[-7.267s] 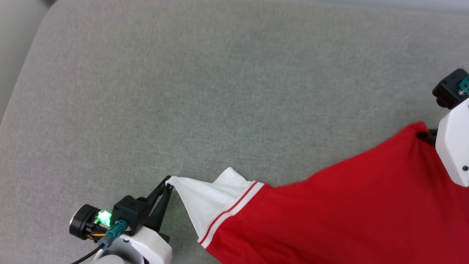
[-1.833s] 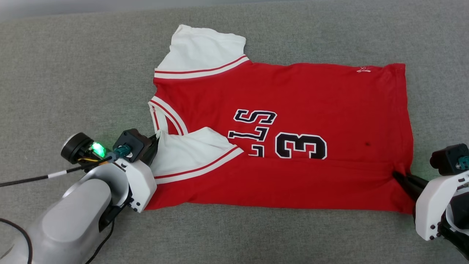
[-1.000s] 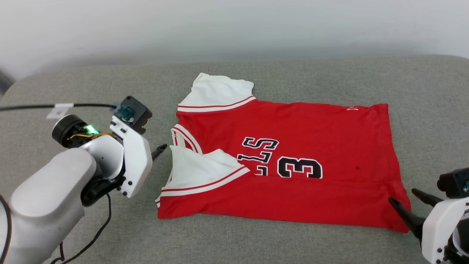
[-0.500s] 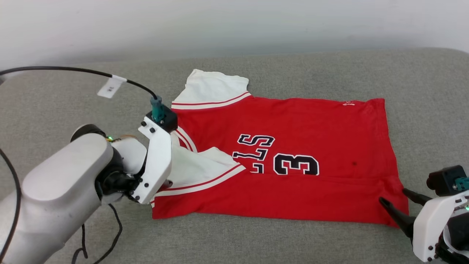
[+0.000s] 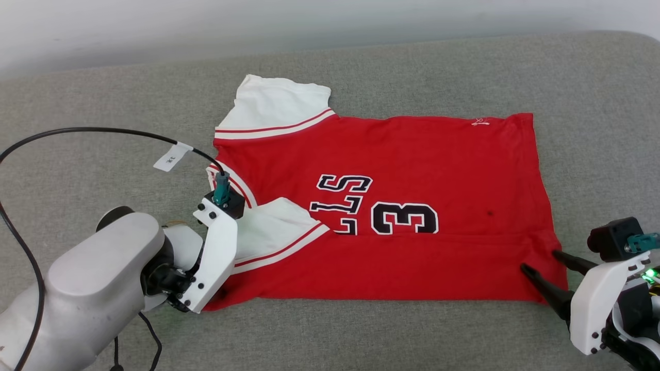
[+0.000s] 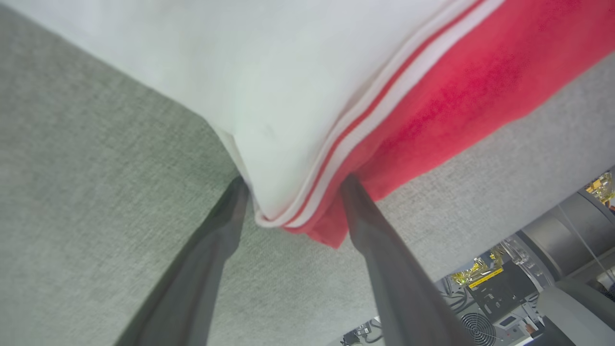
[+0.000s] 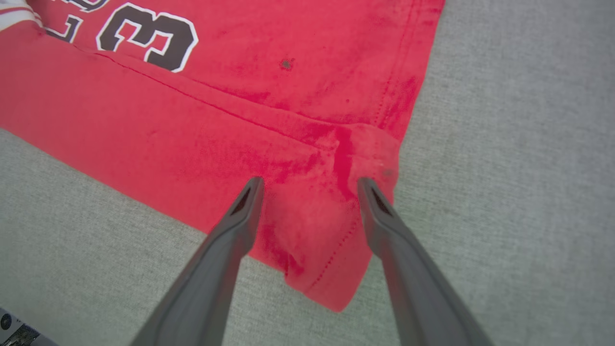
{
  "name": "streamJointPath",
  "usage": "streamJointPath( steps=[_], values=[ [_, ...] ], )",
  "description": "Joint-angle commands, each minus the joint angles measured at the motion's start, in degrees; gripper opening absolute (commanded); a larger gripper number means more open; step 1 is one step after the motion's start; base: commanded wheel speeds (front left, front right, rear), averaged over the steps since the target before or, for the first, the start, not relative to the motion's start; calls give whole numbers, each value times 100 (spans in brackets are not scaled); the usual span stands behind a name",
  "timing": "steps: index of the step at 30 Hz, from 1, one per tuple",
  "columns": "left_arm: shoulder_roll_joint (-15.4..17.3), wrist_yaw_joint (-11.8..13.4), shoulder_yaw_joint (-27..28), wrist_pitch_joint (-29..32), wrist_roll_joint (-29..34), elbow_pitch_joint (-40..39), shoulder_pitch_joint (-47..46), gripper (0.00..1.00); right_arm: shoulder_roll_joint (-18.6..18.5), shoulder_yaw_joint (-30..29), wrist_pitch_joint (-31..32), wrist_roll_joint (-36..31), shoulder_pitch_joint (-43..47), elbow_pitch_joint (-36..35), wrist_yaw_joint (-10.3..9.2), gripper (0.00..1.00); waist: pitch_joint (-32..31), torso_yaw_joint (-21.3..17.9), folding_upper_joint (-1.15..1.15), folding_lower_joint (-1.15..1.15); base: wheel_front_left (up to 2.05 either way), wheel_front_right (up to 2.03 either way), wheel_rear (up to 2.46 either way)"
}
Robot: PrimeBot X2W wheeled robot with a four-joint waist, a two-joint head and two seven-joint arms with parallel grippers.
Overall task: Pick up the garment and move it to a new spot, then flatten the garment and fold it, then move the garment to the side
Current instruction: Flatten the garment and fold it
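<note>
The garment (image 5: 412, 154) lies on the grey cushion, front up, collar to the left, with black letters and a "3" (image 5: 405, 218). Its near long edge is folded over up to the number, and one white sleeve (image 5: 268, 226) lies on top. In the left wrist view my left gripper (image 6: 293, 181) is open, its fingers straddling the near left corner, where the white sleeve (image 6: 240, 72) meets red cloth (image 6: 432, 96). In the head view the white left wrist (image 5: 214, 252) hides those fingers. My right gripper (image 5: 541, 260) (image 7: 310, 182) is open over the near right corner of the garment (image 7: 192, 120).
The grey cushion (image 5: 103, 103) stretches wide around the shirt, with a pale wall (image 5: 154, 26) behind it. A black cable with a white tag (image 5: 172, 157) arcs from my left wrist over the cushion's left part. Past the cushion's edge the robot's base (image 6: 528, 288) shows.
Both grippers let go of the garment's near edge and opened. The left gripper then swung round and came down at the near left corner. The head camera has shifted.
</note>
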Motion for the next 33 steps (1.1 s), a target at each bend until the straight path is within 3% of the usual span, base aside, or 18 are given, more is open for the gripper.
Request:
streamJointPath(
  steps=[1,4,5,6,14,23,26,33],
  values=[
    [25,-14,-130,-19,-14,103,244,100,8,16,-44,38,-120,17,-4,100,51,-33,0,0,0,0,0],
    [3,-28,-256,-58,-42,136,359,100,-47,3,-29,65,-163,15,-4,100,71,-38,0,0,0,0,0],
    [-2,-29,-285,-75,-55,135,376,45,-74,1,-12,65,-178,4,-4,100,66,-37,0,0,0,0,0],
    [-15,-31,-307,-112,-60,130,382,2,-105,0,10,62,-215,-17,-4,100,50,-31,0,0,0,0,0],
    [21,-33,-502,-437,-165,-234,228,0,-743,114,694,215,-459,-445,-4,100,-263,104,0,0,0,0,0],
    [165,-30,-702,-681,-247,-623,-137,0,-1842,771,2629,960,-1024,-698,-4,100,-242,327,0,0,0,0,0],
    [134,-30,-749,-774,-268,-673,-260,0,-1791,937,3019,1141,-1117,-396,-4,100,-111,414,0,0,0,0,0],
    [159,-31,-798,-890,-243,-701,-435,0,-1214,1180,2888,1221,-1024,281,-4,100,151,492,0,0,0,0,0]
  ],
)
